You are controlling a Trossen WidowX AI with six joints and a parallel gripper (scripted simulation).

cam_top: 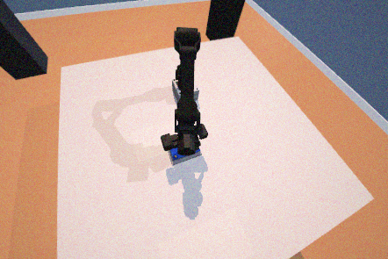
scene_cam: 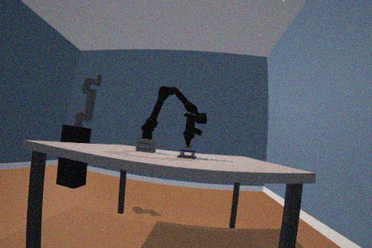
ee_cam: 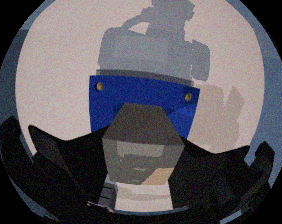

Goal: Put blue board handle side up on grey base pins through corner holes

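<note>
The blue board (cam_top: 179, 157) (scene_cam: 188, 150) (ee_cam: 142, 90) lies over the grey base (cam_top: 186, 159) (scene_cam: 187, 156) (ee_cam: 142, 74), handle side up, and looks level in the exterior view. In the wrist view, a gold pin (ee_cam: 99, 86) shows in the far left corner hole and another gold pin (ee_cam: 188, 97) in the far right hole. The two near corners are hidden. My gripper (cam_top: 188, 151) (scene_cam: 188, 146) (ee_cam: 141, 128) points down and is shut on the square handle (ee_cam: 143, 162). The posts' contact with the board is too small to judge.
The arm's grey mount (scene_cam: 146, 145) stands on the pale table (cam_top: 246, 178) (scene_cam: 261, 166), behind the base as seen in the top view. The arm's shadow crosses the table. Dark pillars (cam_top: 228, 4) stand beyond the table.
</note>
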